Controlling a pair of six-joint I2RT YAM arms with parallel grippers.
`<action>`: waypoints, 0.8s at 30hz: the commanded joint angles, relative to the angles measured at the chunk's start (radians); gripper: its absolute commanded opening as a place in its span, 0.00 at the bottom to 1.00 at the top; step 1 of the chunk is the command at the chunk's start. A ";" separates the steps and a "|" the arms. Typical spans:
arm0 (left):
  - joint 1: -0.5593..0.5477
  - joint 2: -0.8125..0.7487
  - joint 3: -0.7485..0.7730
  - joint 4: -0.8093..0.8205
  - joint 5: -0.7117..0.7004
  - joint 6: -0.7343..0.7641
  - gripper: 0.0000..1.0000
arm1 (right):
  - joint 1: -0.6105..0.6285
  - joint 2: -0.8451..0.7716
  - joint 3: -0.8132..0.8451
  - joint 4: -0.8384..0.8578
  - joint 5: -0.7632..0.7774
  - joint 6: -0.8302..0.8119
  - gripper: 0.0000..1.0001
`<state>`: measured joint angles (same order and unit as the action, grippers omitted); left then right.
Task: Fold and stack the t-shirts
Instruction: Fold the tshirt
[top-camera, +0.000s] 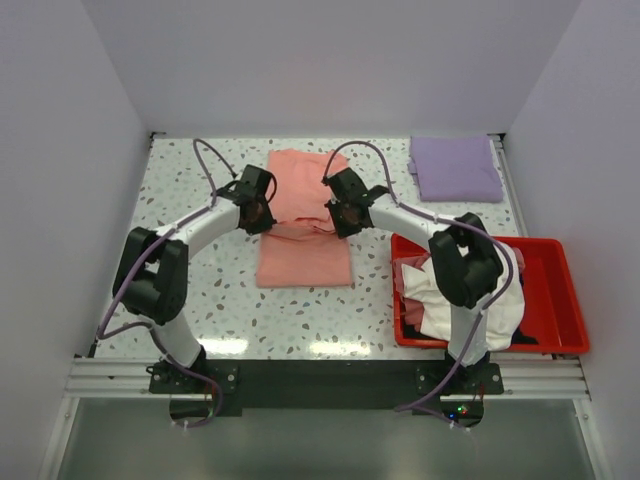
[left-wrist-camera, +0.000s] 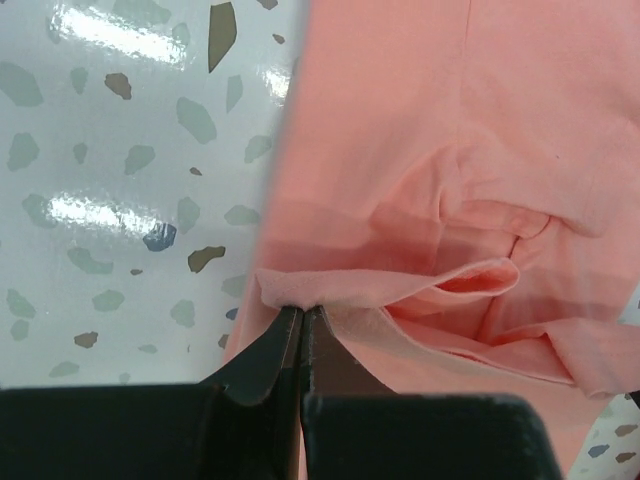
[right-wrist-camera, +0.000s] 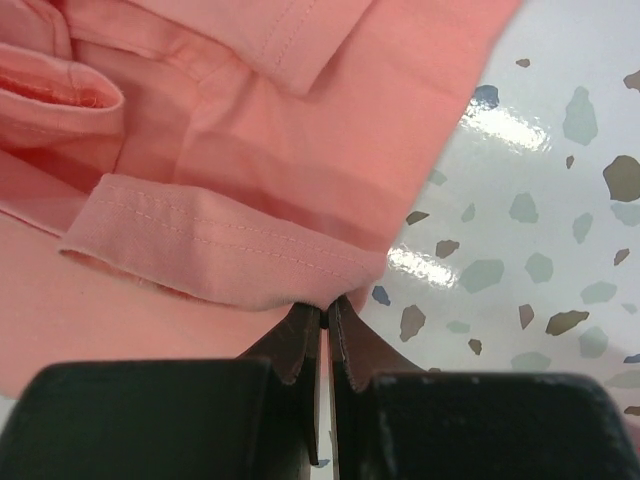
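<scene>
A salmon-pink t-shirt (top-camera: 303, 225) lies lengthwise in the middle of the table, partly folded. My left gripper (top-camera: 262, 212) is shut on the shirt's left edge (left-wrist-camera: 300, 288), pinching a lifted fold of cloth. My right gripper (top-camera: 342, 214) is shut on the hemmed right edge (right-wrist-camera: 240, 262) of the same shirt. Both pinched edges are held a little above the layers beneath. A folded lavender t-shirt (top-camera: 455, 168) lies at the back right. Cream-white cloth (top-camera: 440, 290) and black cloth (top-camera: 418, 320) sit in the red bin, partly hidden by the right arm.
The red plastic bin (top-camera: 555, 300) stands at the right front, close to the right arm's base. White walls close in the speckled table (top-camera: 200, 290) on three sides. Bare tabletop shows left of the pink shirt (left-wrist-camera: 130, 200) and right of it (right-wrist-camera: 540, 200).
</scene>
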<state>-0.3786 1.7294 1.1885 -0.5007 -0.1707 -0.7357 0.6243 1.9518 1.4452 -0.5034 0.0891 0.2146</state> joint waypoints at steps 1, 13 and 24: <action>0.017 0.030 0.054 0.042 0.017 0.042 0.00 | -0.015 0.022 0.058 -0.011 -0.015 -0.011 0.00; 0.040 0.114 0.089 0.037 0.037 0.048 0.12 | -0.044 0.102 0.096 -0.015 -0.003 0.026 0.03; 0.041 0.026 0.094 0.039 0.043 0.062 0.82 | -0.052 0.049 0.121 -0.056 0.077 0.078 0.54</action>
<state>-0.3470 1.8347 1.2404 -0.4870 -0.1310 -0.6842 0.5766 2.0632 1.5227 -0.5316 0.1120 0.2695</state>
